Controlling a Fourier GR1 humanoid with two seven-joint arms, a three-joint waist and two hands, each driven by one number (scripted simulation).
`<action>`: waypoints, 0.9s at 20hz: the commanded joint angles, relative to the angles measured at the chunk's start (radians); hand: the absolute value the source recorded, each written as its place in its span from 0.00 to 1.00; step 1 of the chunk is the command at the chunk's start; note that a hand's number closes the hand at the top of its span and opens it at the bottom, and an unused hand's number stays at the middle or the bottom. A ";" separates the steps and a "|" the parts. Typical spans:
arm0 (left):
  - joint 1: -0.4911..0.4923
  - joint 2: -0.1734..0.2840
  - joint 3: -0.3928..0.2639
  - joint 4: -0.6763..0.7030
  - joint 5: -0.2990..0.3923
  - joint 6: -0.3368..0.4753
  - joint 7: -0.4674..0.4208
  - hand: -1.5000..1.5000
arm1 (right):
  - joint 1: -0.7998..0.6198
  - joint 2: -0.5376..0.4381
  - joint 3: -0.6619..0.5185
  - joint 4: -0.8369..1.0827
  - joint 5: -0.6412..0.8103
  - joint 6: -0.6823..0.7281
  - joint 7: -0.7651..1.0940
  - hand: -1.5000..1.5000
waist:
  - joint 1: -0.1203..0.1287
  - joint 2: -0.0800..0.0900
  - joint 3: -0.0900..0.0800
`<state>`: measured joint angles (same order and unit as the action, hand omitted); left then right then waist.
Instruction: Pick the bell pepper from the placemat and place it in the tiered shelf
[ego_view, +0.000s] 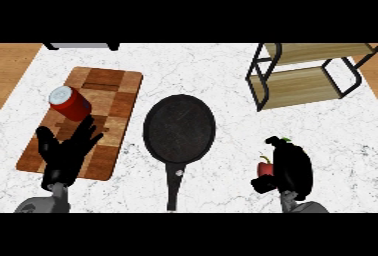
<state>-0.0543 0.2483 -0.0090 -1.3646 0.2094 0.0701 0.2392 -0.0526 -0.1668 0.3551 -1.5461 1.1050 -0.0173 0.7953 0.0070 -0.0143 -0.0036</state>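
Beside the skillet, the right hand curls around the bell pepper, ready for carrying ahead to the tiered shelf; left hand rests open.

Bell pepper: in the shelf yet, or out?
Out. The pepper sits in the right hand, fingers curled round it, near the counter's front; the shelf stands farther back.

Frying pan lies mid-counter, handle toward near edge. Left: placemat w/ can on its far part, left hand over near part. Far right: tiered shelf. Near right: right hand w/ bell pepper.
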 joint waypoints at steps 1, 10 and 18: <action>0.016 0.000 0.007 0.008 -0.001 0.003 0.048 0.50 | -0.012 0.012 0.026 0.081 -0.020 0.026 -0.072 1.00 | -0.002 0.015 0.004; 0.009 -0.006 0.015 0.036 -0.011 -0.024 0.009 0.50 | -0.028 -0.034 0.026 0.093 -0.208 0.088 -0.377 1.00 | 0.006 0.022 0.004; 0.060 -0.009 0.013 -0.021 -0.013 -0.020 0.013 0.50 | -0.066 -0.228 -0.127 -0.120 -0.540 0.372 -0.708 1.00 | -0.011 0.012 0.004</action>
<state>-0.0382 0.2386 0.0031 -1.3983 0.2036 0.0538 0.2595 -0.1087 -0.3315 0.3081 -1.5763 0.6931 0.2748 0.1997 0.0049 -0.0055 0.0025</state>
